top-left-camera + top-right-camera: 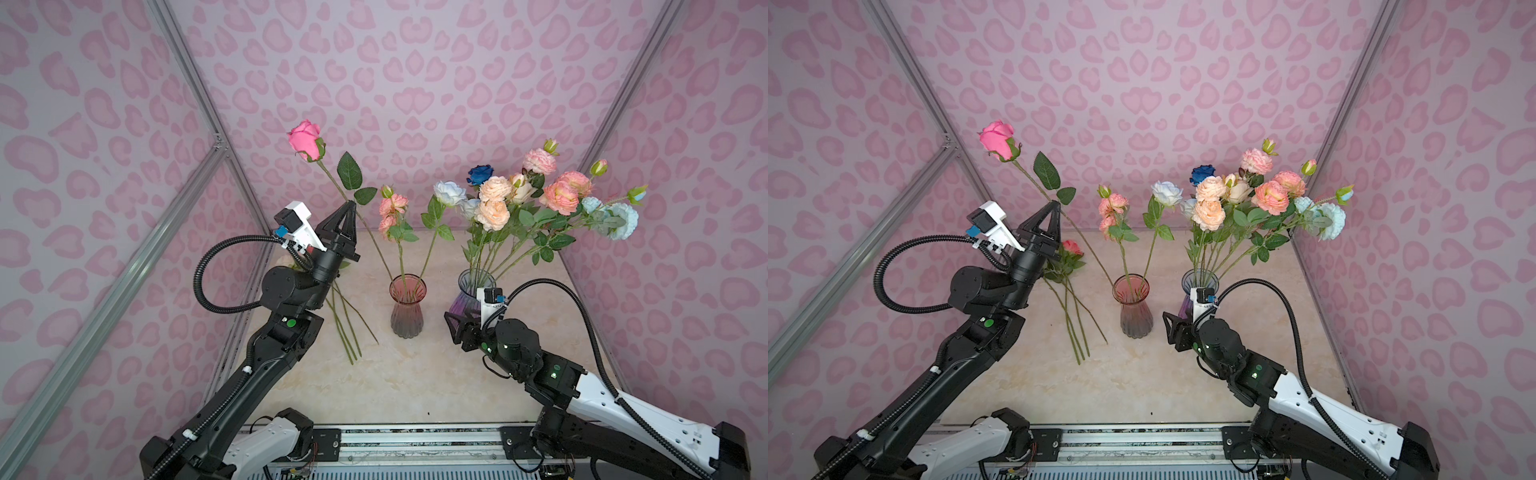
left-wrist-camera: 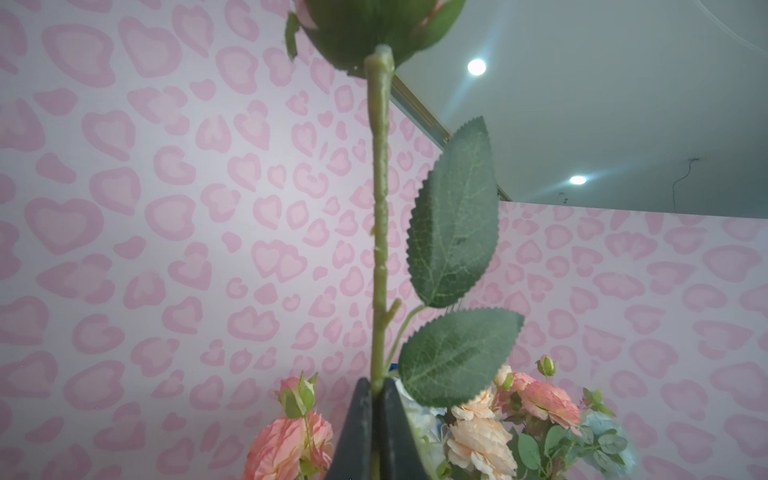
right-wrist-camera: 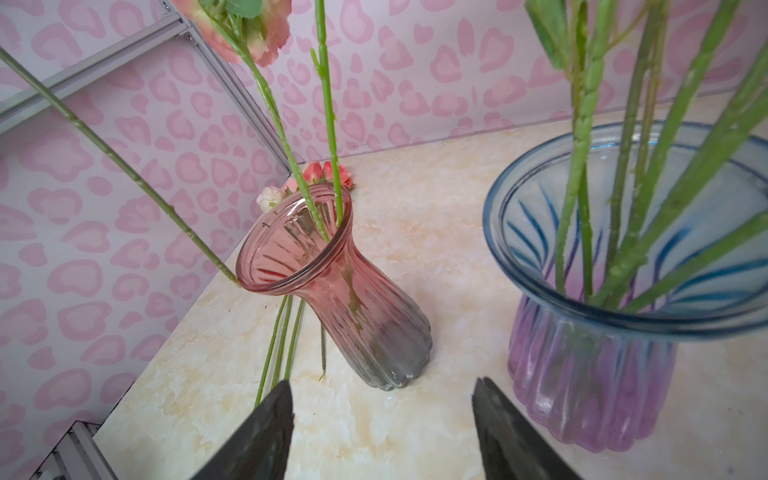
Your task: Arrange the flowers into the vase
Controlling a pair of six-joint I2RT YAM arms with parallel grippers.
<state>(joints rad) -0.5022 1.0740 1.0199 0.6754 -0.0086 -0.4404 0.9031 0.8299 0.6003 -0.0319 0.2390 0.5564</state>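
My left gripper (image 1: 351,204) (image 1: 1054,204) (image 2: 376,384) is shut on the green stem of a deep pink rose (image 1: 305,139) (image 1: 997,139), held up and leaning left. The stem's (image 3: 124,166) lower end reaches the near rim of the pink glass vase (image 1: 407,316) (image 1: 1133,318) (image 3: 374,328); whether it is inside I cannot tell. Two flowers stand in that vase: a peach one (image 1: 392,205) and a pale blue one (image 1: 449,192). My right gripper (image 1: 449,322) (image 1: 1169,326) (image 3: 382,384) hangs open and empty, well above the table in front of the two vases.
A blue and purple vase (image 1: 466,305) (image 3: 582,374) at the right holds a bunch of several flowers (image 1: 494,203). Several loose flowers (image 1: 347,332) (image 1: 1072,248) lie on the marble table left of the pink vase. Pink patterned walls close in three sides.
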